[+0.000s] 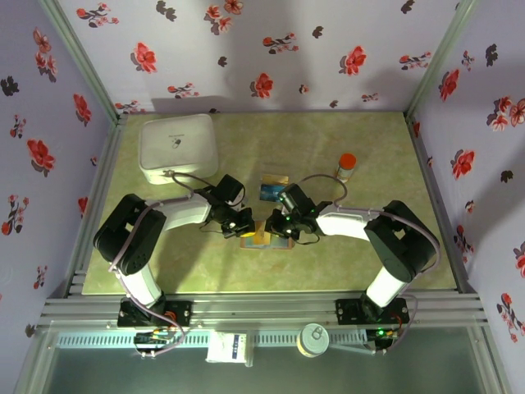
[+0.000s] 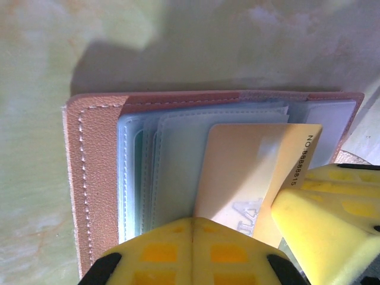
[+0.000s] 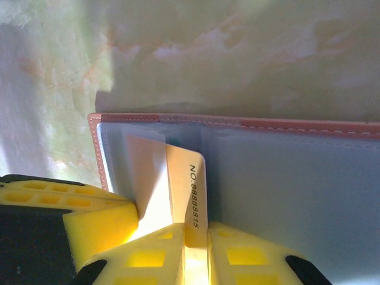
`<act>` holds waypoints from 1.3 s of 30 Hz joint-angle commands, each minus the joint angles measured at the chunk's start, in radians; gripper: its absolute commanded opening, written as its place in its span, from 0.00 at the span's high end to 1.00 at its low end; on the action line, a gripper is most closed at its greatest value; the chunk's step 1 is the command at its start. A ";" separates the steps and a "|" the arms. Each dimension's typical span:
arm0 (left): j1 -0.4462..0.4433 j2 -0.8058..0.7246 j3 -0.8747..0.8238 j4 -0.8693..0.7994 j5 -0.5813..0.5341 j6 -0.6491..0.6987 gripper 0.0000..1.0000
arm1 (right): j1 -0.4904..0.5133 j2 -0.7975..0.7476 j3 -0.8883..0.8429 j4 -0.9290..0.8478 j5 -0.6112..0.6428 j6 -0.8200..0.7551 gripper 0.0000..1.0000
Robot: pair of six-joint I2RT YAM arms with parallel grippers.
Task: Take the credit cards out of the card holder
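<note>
The task looks partway done. The right gripper [image 3: 189, 252] is closing on the near end of the yellow card [image 3: 185, 178], which stands on edge between its two fingers. The left part of the card is tucked into a clear pocket [image 2: 178, 154] of the open card holder [image 2: 95, 172], so this card is started but not yet free. The left gripper [image 2: 193, 246] has its jaws together and sits just beside the right one, over the holder's clear pockets, seemingly to pin it down. Whether it pinches a flap I cannot tell. Just beyond both grippers, the loose cards [image 1: 273, 189] lie flat on the table [image 1: 369, 254], apart from the holder and apparently already out. Ahead of the left fingertips, a teal edge [image 2: 139, 178] shows inside another pocket, so at least one more card probably remains after the yellow one.
</note>
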 commanded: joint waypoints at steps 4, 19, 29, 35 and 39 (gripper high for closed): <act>-0.003 0.017 -0.008 -0.023 -0.035 0.022 0.97 | -0.009 -0.004 -0.024 0.015 0.002 0.022 0.86; -0.003 0.008 0.000 -0.032 -0.038 0.026 0.96 | -0.049 -0.157 -0.039 -0.161 0.062 -0.058 0.89; -0.004 -0.017 0.004 -0.029 -0.037 0.017 0.96 | -0.052 -0.163 0.070 -0.319 0.102 -0.183 0.90; 0.002 -0.038 0.014 -0.042 -0.041 0.020 0.94 | -0.058 -0.123 0.192 -0.450 0.117 -0.370 0.91; 0.015 -0.065 0.008 -0.049 -0.053 0.020 0.94 | -0.059 -0.078 0.294 -0.562 0.113 -0.591 0.91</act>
